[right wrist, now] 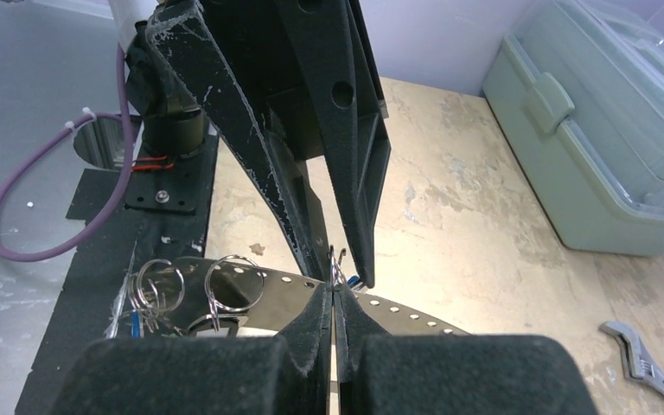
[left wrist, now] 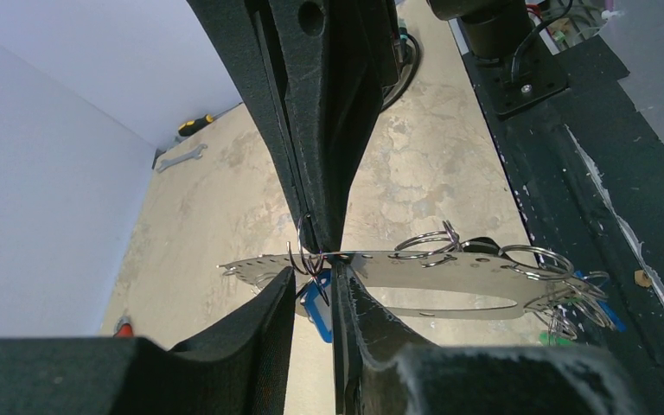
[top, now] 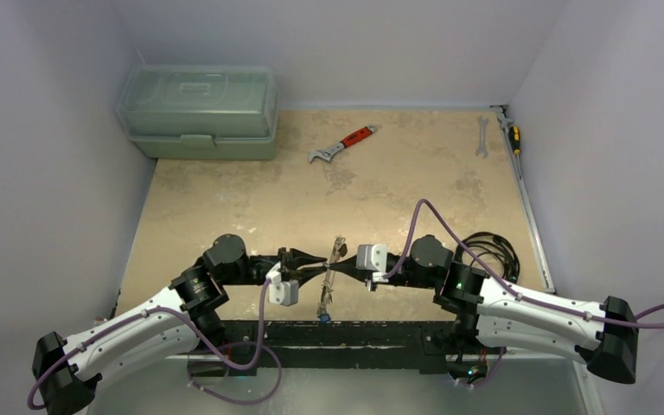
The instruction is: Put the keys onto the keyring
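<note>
The keyring (top: pixel 328 298) is a flat silvery plate with small holes along its rim and an oval slot. It is held edge-up between both grippers and also shows in the left wrist view (left wrist: pixel 450 277) and the right wrist view (right wrist: pixel 406 313). A small split ring with a blue tag (left wrist: pixel 316 313) sits at its rim. My left gripper (left wrist: pixel 314 275) is slightly open around that ring, the tag hanging between its fingers. My right gripper (right wrist: pixel 335 292) is shut on the same ring from the other side. Several other keys (left wrist: pixel 571 298) on rings hang at the plate's near end (right wrist: pixel 151 290).
A green toolbox (top: pixel 199 112) stands at the far left. A red-handled wrench (top: pixel 343 143) lies at the far middle, a silver spanner (top: pixel 482 137) and a screwdriver (top: pixel 512 134) at the far right. The black base strip (top: pixel 354 333) runs along the near edge.
</note>
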